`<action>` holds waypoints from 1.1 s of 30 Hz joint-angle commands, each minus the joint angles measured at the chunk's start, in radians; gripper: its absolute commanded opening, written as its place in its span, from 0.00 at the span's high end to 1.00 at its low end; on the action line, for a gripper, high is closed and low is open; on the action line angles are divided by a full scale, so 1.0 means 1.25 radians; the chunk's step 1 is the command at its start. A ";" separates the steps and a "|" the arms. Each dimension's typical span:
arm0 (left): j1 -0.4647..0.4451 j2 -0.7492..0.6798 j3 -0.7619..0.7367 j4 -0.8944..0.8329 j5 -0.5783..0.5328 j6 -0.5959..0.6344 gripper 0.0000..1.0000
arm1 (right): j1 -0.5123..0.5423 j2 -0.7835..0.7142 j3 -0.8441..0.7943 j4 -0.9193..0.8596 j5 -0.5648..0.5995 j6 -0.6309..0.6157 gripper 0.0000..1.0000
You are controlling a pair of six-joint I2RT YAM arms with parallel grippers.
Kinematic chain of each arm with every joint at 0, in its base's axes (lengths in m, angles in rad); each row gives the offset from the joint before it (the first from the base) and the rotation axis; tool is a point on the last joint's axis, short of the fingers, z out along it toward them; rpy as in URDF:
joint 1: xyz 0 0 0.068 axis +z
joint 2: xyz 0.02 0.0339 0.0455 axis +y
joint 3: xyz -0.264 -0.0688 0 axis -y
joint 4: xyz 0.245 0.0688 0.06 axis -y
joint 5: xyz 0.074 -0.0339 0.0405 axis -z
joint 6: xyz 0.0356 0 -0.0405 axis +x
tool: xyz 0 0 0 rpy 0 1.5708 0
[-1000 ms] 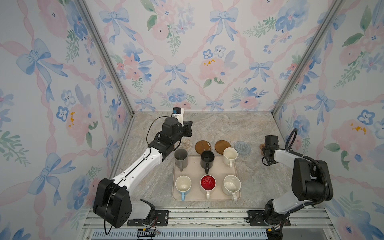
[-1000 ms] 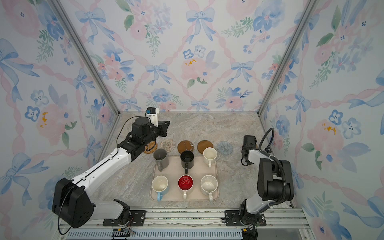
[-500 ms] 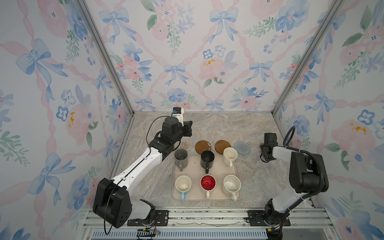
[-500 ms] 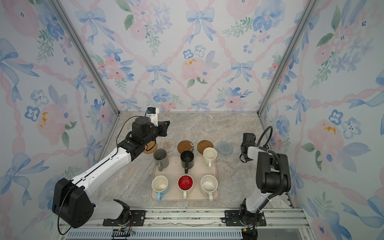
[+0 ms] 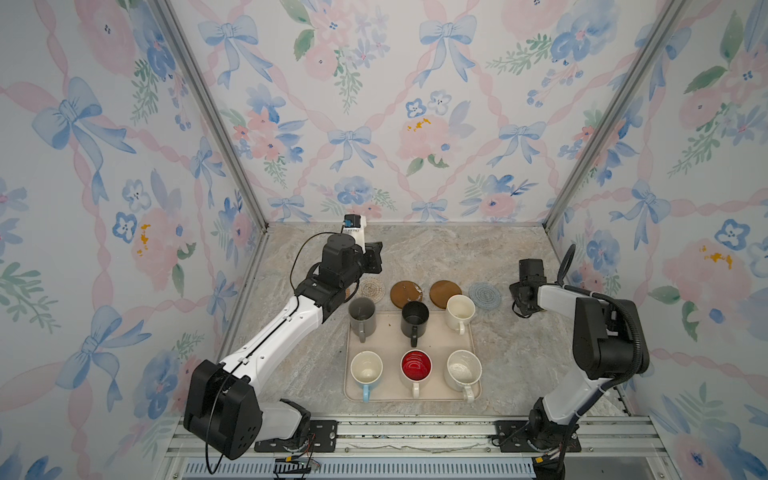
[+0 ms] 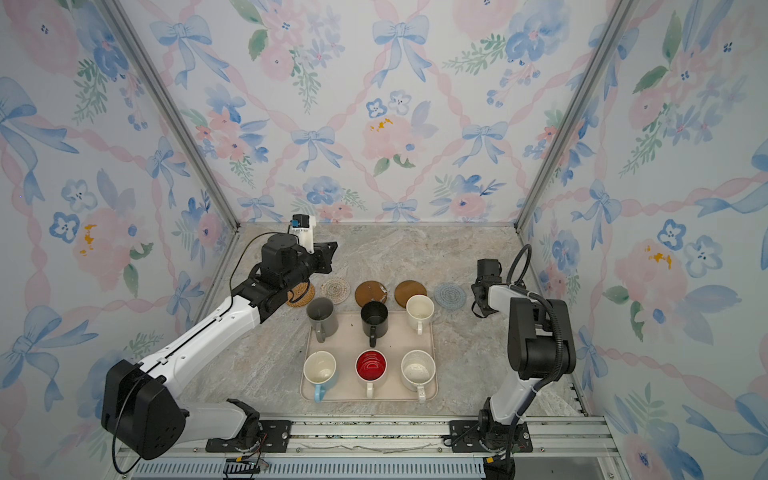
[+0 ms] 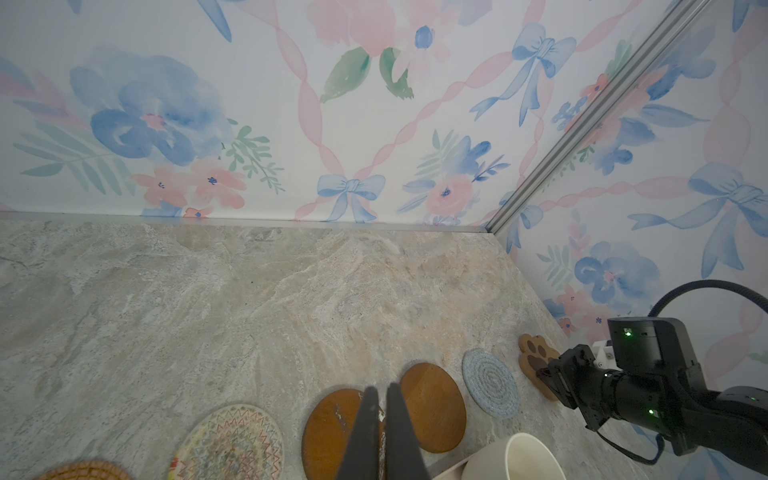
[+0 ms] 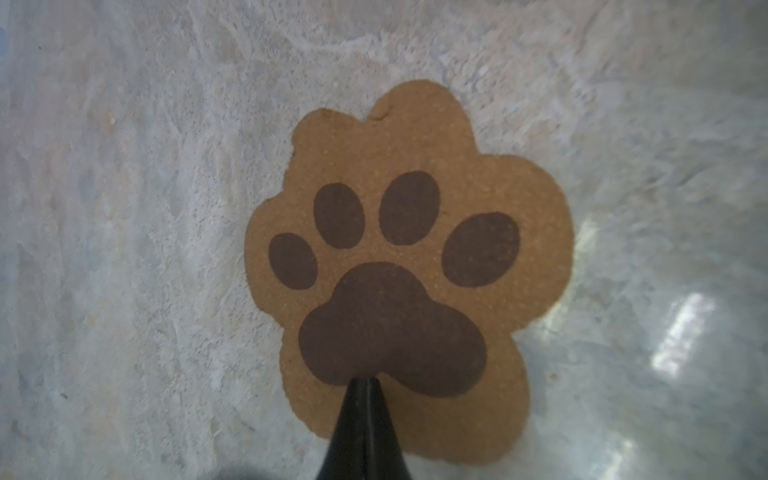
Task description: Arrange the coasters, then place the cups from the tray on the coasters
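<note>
Up close, grainy paw-shaped coaster (image 8: 407, 266)

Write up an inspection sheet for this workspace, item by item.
Surface: marbled tabletop, flat.
Job's things: five round coasters rowed behind the tray; paw coaster at the row's right end; six cups upright on the tray.
Clutter: nothing seen.
Grippers: left gripper jaws shut, empty; right gripper jaws shut, over the paw coaster.
Cables: thin black cable loops off left wrist; black hose off right wrist.
Surroundings: floral walls; metal rail in front.
</note>
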 commanded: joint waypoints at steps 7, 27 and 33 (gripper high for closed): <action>0.007 -0.046 -0.034 0.002 -0.018 0.015 1.00 | 0.030 0.007 -0.001 -0.093 -0.011 -0.028 1.00; 0.014 -0.071 -0.054 0.003 -0.031 0.012 1.00 | 0.064 0.101 0.091 -0.067 -0.081 -0.054 1.00; 0.015 -0.073 -0.056 0.003 -0.030 0.012 1.00 | 0.070 0.101 0.093 -0.085 -0.074 -0.053 1.00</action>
